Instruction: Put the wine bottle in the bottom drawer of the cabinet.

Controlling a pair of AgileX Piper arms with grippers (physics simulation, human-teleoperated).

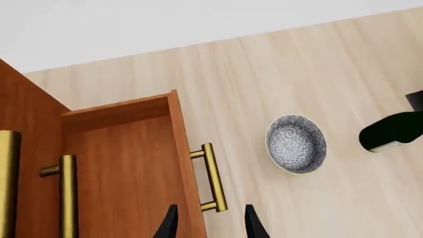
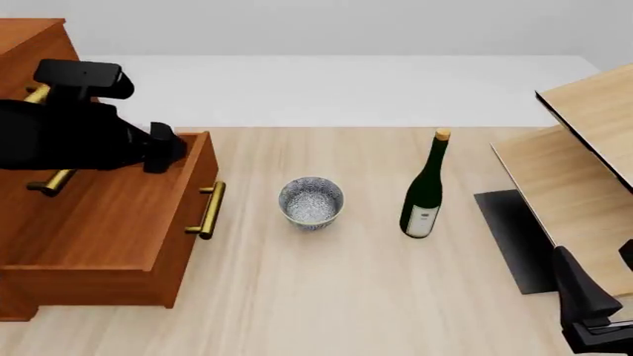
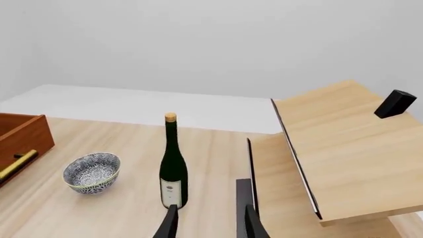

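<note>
A dark green wine bottle with a gold foil top and white label stands upright on the pale wooden table, just to the right of a small speckled grey bowl and well apart from the reddish-brown cabinet at the left. The cabinet's bottom drawer is pulled out and open, its brass bar handle facing the bowl. The left gripper hovers above the drawer's front edge with fingers apart and holding nothing, while the right gripper, also parted and empty, sits low at the near right beside a light-wood shelf unit, pointing toward the bottle.
</note>
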